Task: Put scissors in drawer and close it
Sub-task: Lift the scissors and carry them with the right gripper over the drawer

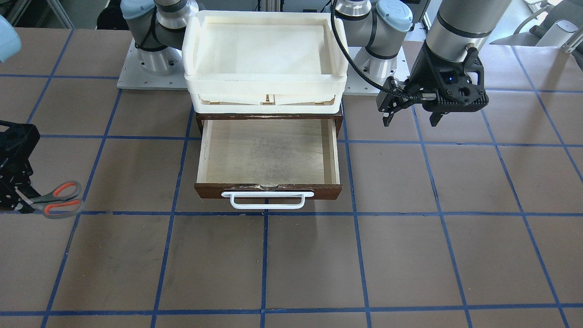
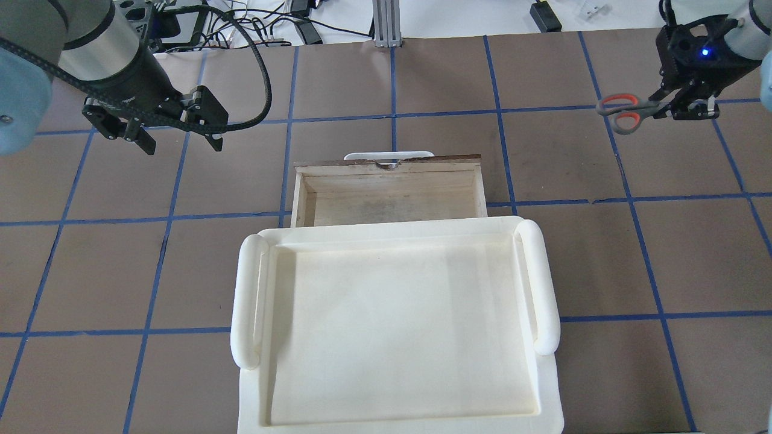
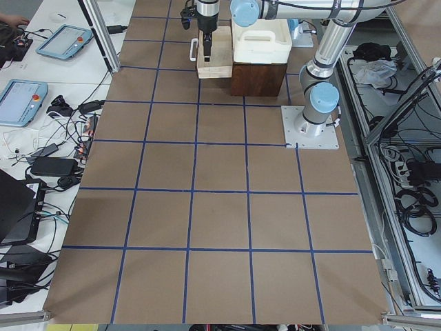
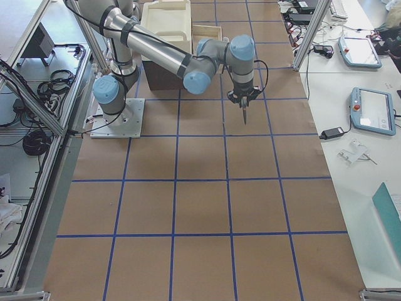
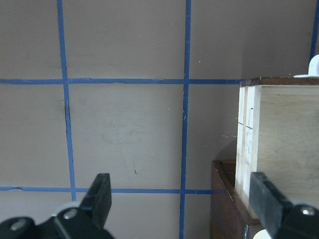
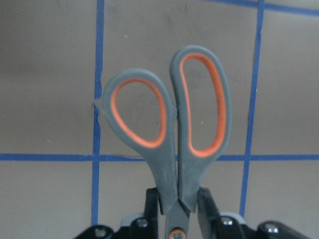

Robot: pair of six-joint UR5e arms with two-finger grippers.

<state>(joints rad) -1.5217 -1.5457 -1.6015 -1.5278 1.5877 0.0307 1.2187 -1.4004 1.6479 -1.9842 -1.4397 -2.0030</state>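
Observation:
The scissors (image 1: 59, 199), grey handles lined orange-red, hang in the air held by their blades, far off the drawer's side. My right gripper (image 1: 18, 196) is shut on them; the right wrist view shows the handles (image 6: 172, 129) sticking out past the gripper (image 6: 177, 209). They also show in the overhead view (image 2: 627, 108) with the gripper (image 2: 675, 107). The drawer (image 1: 268, 150) is pulled open and empty, with a dark front and a white handle (image 1: 268, 200). My left gripper (image 1: 412, 119) is open and empty, above the table beside the drawer (image 5: 279, 129).
A cream-white plastic tray (image 1: 266, 86) sits on top of the dark cabinet behind the open drawer. The brown table (image 1: 410, 255) carries a blue tape grid. Both arm bases (image 1: 150, 59) stand behind the cabinet.

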